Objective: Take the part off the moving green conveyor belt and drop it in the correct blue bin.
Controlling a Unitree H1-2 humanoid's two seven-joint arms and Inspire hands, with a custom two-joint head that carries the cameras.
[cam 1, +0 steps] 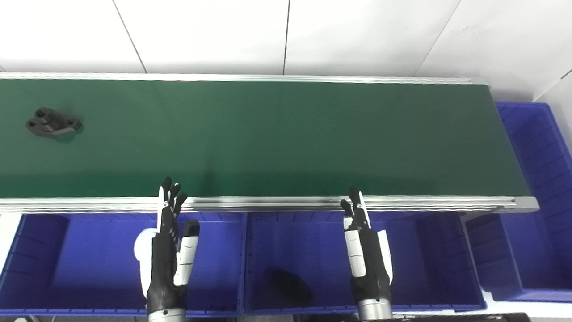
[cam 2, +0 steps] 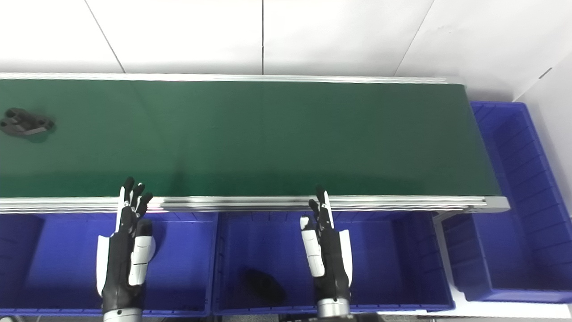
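Three blue bins: left bin (cam 1: 40,250) has a white round thing inside, middle bin (cam 1: 321,237) has a dark part (cam 1: 289,284) on its floor, right bin (cam 1: 540,179) sits at the belt's end, contents unclear. No readable writing. Part (cam 1: 53,122): black, flat bracket with holes, far left on the belt (cam 1: 286,134). Left hand (cam 1: 167,250) and right hand (cam 1: 366,255) hover over the bins, fingers straight and apart, holding nothing.
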